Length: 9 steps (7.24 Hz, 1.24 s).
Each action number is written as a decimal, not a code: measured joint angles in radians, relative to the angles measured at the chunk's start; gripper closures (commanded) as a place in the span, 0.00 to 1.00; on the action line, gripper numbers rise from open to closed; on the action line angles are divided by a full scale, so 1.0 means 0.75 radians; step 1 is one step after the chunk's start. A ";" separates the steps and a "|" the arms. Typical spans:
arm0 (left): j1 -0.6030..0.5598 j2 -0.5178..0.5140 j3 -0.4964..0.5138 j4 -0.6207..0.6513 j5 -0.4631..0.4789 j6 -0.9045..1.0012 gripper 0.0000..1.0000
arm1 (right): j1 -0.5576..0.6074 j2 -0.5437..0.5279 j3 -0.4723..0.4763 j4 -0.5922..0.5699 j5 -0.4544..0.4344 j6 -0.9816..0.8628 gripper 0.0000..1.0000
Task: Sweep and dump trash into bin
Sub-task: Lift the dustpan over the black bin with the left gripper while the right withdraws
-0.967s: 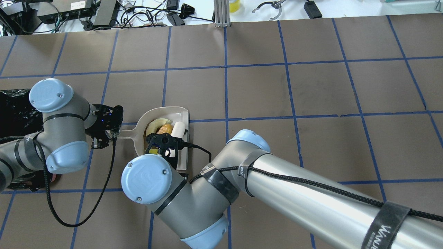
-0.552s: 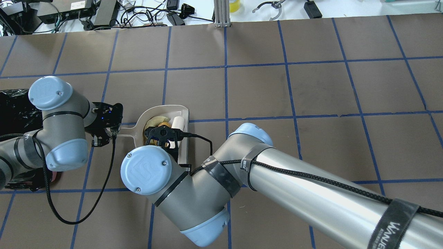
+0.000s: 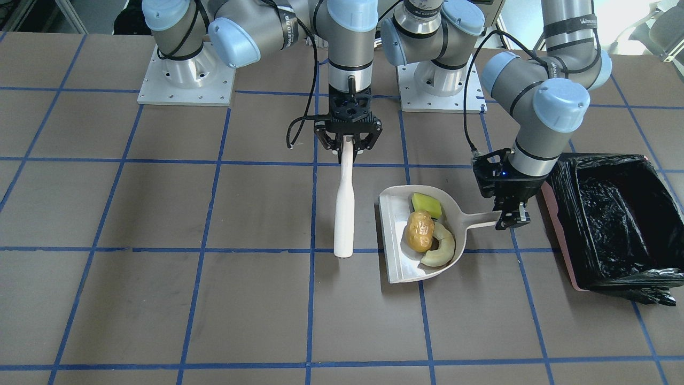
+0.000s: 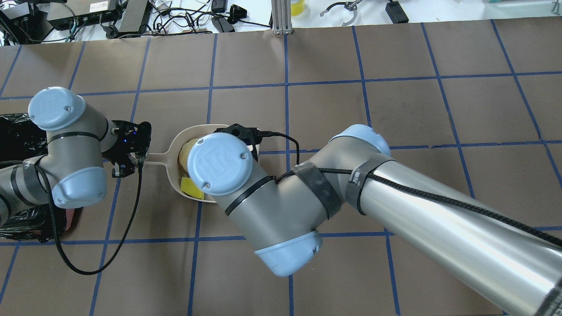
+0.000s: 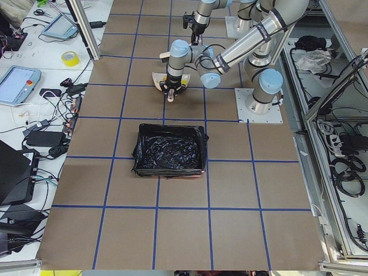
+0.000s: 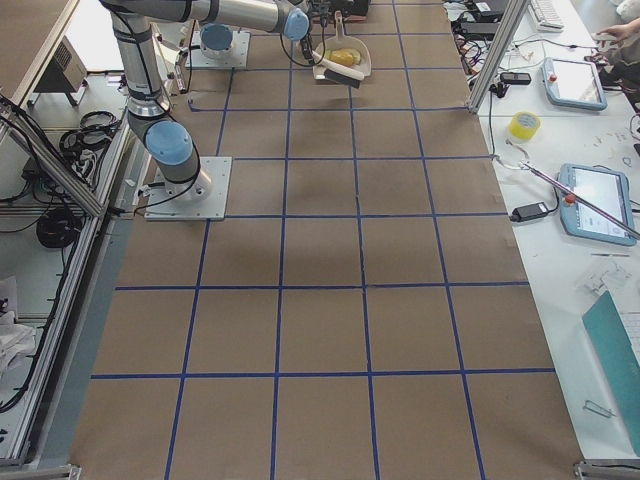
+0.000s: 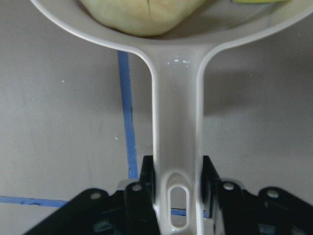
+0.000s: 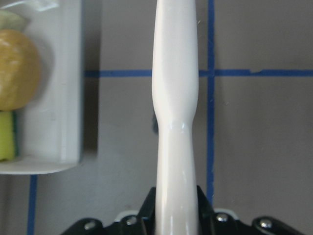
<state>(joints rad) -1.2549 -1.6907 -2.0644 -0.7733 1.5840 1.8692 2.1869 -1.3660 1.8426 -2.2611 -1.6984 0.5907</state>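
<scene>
The pale dustpan (image 3: 398, 270) holds all three scraps: the orange-brown lump (image 3: 420, 231), the yellow wedge (image 3: 426, 205) and the cream crescent (image 3: 442, 247). My left gripper (image 3: 511, 215) is shut on the dustpan's handle (image 7: 176, 142). My right gripper (image 3: 347, 143) is shut on a white brush (image 3: 343, 214), which lies alongside the pan's open edge without touching it (image 8: 176, 93). In the overhead view the right arm hides its gripper and most of the pan; the wedge (image 4: 192, 188) shows. The black-lined bin (image 3: 609, 214) stands beyond the left gripper, on the side away from the pan.
The brown table has a blue tape grid. The arm bases (image 3: 187, 80) are bolted at the robot's edge. Cables and gear (image 4: 175, 17) lie past the far edge. The bin also shows in the exterior left view (image 5: 169, 150).
My right gripper has drawn the brush out of the dustpan and off to its open side. The left gripper and dustpan have shifted slightly toward the table's far edge.
</scene>
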 measured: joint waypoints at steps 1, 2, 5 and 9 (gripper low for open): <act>0.063 -0.003 0.146 -0.166 -0.022 0.011 1.00 | -0.087 -0.009 0.000 0.006 -0.014 -0.104 1.00; 0.140 -0.008 0.296 -0.329 -0.054 0.019 1.00 | -0.192 -0.020 0.001 0.004 -0.021 -0.230 1.00; 0.434 -0.020 0.481 -0.506 -0.097 0.218 1.00 | -0.536 -0.048 -0.001 -0.021 -0.024 -0.633 1.00; 0.792 -0.033 0.548 -0.495 -0.061 0.413 1.00 | -1.021 -0.053 0.092 -0.211 0.054 -1.207 1.00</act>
<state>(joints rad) -0.6613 -1.7152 -1.6530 -1.1448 1.5385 2.1789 1.4213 -1.4061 1.9118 -2.4195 -1.6579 -0.3148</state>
